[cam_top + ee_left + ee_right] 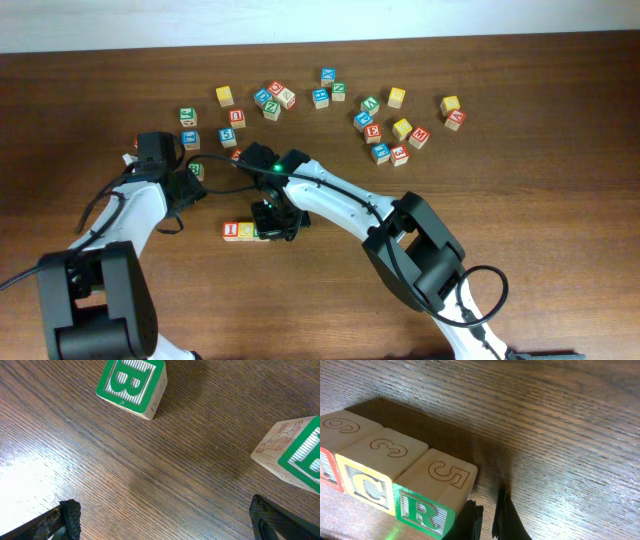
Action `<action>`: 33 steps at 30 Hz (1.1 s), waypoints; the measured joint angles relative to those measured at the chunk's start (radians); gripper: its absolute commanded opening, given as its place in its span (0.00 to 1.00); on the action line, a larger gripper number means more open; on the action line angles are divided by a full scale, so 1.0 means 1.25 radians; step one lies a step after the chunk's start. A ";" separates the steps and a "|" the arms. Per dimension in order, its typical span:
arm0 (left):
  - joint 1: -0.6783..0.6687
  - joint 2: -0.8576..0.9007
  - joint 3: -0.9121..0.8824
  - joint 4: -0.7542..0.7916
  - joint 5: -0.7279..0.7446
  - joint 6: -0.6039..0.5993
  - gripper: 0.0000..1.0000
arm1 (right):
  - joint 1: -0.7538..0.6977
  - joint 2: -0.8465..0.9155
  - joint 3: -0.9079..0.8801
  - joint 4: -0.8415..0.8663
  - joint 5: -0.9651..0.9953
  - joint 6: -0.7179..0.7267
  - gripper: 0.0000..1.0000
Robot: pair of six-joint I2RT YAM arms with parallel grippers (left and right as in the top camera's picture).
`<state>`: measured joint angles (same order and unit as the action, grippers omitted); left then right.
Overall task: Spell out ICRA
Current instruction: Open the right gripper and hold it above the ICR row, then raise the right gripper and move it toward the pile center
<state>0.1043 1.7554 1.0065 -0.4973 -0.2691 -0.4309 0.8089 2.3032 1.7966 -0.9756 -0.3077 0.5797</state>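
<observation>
A row of three letter blocks lies on the wooden table: a red I block (231, 231), a yellow C block (246, 231) and a green R block (261, 232). In the right wrist view they are the red block (326, 467), the C block (370, 485) and the R block (422, 510). My right gripper (487, 517) is shut and empty. It touches the right side of the R block and shows in the overhead view (276, 222). My left gripper (170, 522) is open and empty above bare table, seen overhead at the left (192, 185).
A green B block (132, 382) and a second green block (295, 455) lie just ahead of the left gripper. Several loose letter blocks (385, 125) are scattered across the back of the table. The table's far edge (320, 40) runs along the top.
</observation>
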 measured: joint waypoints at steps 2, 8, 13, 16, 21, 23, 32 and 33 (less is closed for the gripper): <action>0.000 0.000 0.000 0.000 0.000 0.000 0.99 | 0.000 0.000 0.000 -0.003 0.000 0.000 0.05; 0.000 0.000 0.000 0.000 0.000 0.000 0.99 | -0.001 0.000 0.003 -0.046 0.050 0.000 0.06; 0.000 0.000 0.000 0.000 0.000 0.000 0.99 | -0.009 -0.001 0.005 -0.079 0.087 -0.001 0.17; 0.000 0.000 0.000 0.000 0.000 0.000 0.99 | -0.023 -0.002 0.005 -0.100 0.125 -0.001 0.22; 0.000 0.000 0.000 0.000 0.000 0.000 0.99 | -0.035 -0.002 0.005 -0.111 0.209 -0.005 0.35; 0.000 0.000 0.000 0.000 0.000 0.000 0.99 | -0.039 -0.002 0.005 -0.108 0.243 -0.004 0.34; 0.000 0.000 0.000 0.000 0.000 0.000 0.99 | -0.139 -0.005 0.005 -0.088 0.295 -0.008 0.98; 0.000 0.000 0.000 0.000 0.000 0.000 0.99 | -0.146 -0.005 0.005 -0.087 0.294 -0.008 0.98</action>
<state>0.1043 1.7554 1.0065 -0.4973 -0.2691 -0.4309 0.6266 2.2971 1.8027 -1.0843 0.0593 0.5697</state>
